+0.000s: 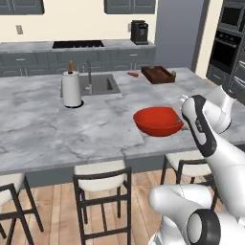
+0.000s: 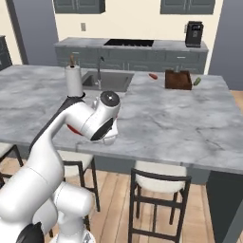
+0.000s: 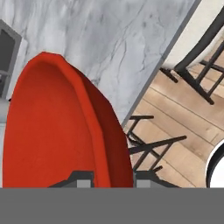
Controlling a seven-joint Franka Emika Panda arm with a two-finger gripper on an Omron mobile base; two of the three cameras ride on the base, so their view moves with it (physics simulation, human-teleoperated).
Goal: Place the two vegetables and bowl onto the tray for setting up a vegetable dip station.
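Bowl (image 1: pixel 158 121) pinched by its rim in the gripper (image 3: pixel 113 177), near the counter's (image 1: pixel 72 129) front edge.
Jaws are nearly closed on the red rim. Far across the counter, the tray (image 1: pixel 158 74) sits with the carrot (image 1: pixel 133 74) and cucumber (image 2: pixel 197 81) beside it.

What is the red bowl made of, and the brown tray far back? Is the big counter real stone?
The red bowl looks like glazed ceramic or smooth plastic: one even colour with a soft sheen; I cannot tell which. The tray looks like dark, matte wood, though it is too far to show grain. The counter looks like polished grey marble, judging by its pale veins, but it could be imitation stone.
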